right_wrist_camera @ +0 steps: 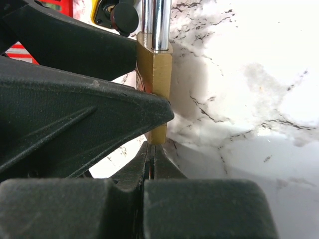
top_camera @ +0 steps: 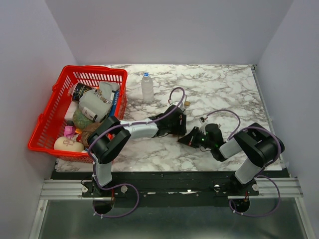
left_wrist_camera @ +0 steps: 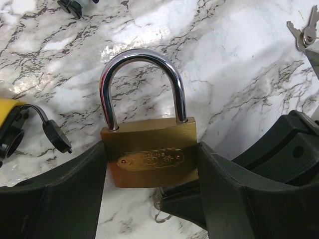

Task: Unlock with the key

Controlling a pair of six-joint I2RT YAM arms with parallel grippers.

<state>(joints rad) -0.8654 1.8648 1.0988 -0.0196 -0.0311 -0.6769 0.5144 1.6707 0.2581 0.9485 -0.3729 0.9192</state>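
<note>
A brass padlock (left_wrist_camera: 149,159) with a shut steel shackle (left_wrist_camera: 142,55) lies over the marble table, clamped at both sides of its body by my left gripper (left_wrist_camera: 152,167). In the top view the left gripper (top_camera: 175,123) meets the right gripper (top_camera: 189,136) at mid-table. My right gripper (right_wrist_camera: 152,149) is shut, its tip pressed up against the padlock's (right_wrist_camera: 155,69) underside. It pinches the key (left_wrist_camera: 158,201), of which only a sliver and its wire ring (left_wrist_camera: 162,217) show. Whether the key sits in the keyhole is hidden.
A red basket (top_camera: 50,124) full of groceries stands at the left. A clear bottle (top_camera: 147,87) stands behind the arms. A spare bunch of keys (left_wrist_camera: 304,32) lies beyond the padlock, and a yellow device with a black cap (left_wrist_camera: 10,129) lies to its left.
</note>
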